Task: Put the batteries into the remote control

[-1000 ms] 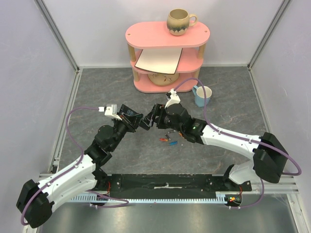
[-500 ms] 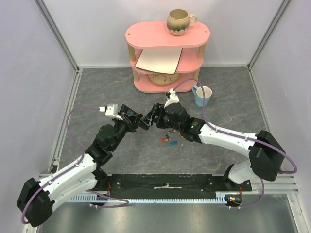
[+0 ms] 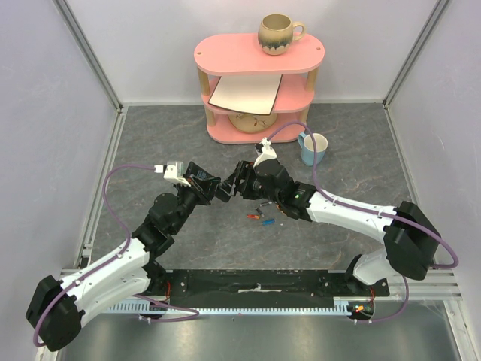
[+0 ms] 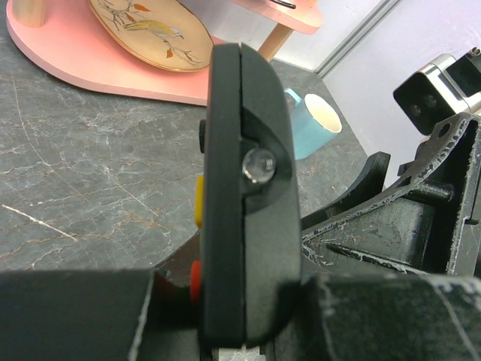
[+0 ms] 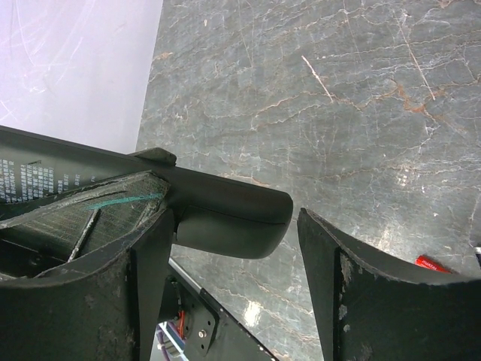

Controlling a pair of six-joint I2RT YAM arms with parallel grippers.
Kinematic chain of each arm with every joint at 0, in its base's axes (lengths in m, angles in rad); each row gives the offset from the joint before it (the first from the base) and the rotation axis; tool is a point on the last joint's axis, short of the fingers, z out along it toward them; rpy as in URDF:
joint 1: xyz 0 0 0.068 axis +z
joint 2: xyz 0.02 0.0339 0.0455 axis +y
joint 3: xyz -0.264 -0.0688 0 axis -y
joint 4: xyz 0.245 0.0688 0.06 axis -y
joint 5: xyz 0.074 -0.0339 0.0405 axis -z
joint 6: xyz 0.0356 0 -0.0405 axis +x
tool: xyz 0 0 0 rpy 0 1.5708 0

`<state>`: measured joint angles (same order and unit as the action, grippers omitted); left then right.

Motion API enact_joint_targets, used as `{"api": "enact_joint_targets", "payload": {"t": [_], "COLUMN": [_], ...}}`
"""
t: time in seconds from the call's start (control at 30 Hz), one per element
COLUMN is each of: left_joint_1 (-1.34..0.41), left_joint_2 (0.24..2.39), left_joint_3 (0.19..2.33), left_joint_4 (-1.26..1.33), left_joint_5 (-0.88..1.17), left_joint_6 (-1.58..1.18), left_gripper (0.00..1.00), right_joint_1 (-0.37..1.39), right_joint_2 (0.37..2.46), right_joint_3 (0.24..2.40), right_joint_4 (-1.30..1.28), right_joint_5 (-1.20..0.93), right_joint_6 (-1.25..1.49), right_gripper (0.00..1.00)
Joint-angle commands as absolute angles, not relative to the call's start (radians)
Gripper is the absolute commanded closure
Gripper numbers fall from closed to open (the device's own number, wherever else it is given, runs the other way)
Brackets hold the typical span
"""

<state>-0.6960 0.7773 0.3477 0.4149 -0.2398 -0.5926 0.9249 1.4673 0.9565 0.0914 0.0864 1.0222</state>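
My left claw (image 4: pixel 234 320) is clamped tight on the remote (image 4: pixel 242 188), which stands edge-on between my fingers, lifted off the table (image 3: pixel 353 173). A small screw shows in its end, and yellow and red buttons bulge from its left side. My right claw (image 5: pixel 233 226) meets it from the other side with its jaws apart. The remote's rounded end lies between them, close against one finger (image 5: pixel 113 248), with next to no gap to the other (image 5: pixel 353 278) - so that claw is wide but closing on the remote's end. From above, the two claws come nose to nose over the middle of the table with the remote bridging them. The batteries (image 3: pixel 260 218) lie loose on the grey marbled top just beside and below my right wrist, a red one and a blue one plain to see - a red end also peeps past my right finger in the wrist view. Further back stands a blue mug (image 3: pixel 314 148), and behind it a pink shelf (image 3: pixel 225 54). The shelf has a painted plate (image 4: pixel 146 30) on its lowest level, a white board (image 3: pixel 246 94) on the middle one and a brown mug (image 3: pixel 278 34) on top.
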Motion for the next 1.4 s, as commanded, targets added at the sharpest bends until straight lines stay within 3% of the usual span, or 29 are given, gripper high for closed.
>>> {"api": "enact_joint_targets", "payload": {"t": [0.0, 1.03, 1.13, 1.27, 1.37], "left_joint_1": [-0.701, -0.701, -0.701, -0.7, -0.696], "left_joint_2": [0.764, 0.735, 0.739, 0.735, 0.726], "left_joint_3": [0.403, 0.407, 0.405, 0.388, 0.365], "left_joint_4": [0.515, 0.495, 0.489, 0.508, 0.543], "left_joint_5": [-0.267, -0.288, -0.288, -0.267, -0.218], "left_joint_6": [-0.569, -0.554, -0.568, -0.6, -0.633], "left_gripper": [0.98, 0.98, 0.98, 0.98, 0.98], "right_joint_1": [0.92, 0.899, 0.899, 0.899, 0.899], "right_joint_2": [1.479, 1.405, 1.365, 1.318, 1.295], "right_joint_3": [0.974, 0.913, 0.887, 0.874, 0.891], "right_joint_4": [0.029, -0.023, 0.04, 0.069, 0.046], "right_joint_5": [0.095, 0.123, 0.124, 0.127, 0.101], "right_joint_6": [1.02, 1.005, 1.011, 0.994, 0.962], "right_gripper": [0.27, 0.26, 0.23, 0.11, 0.1]}}
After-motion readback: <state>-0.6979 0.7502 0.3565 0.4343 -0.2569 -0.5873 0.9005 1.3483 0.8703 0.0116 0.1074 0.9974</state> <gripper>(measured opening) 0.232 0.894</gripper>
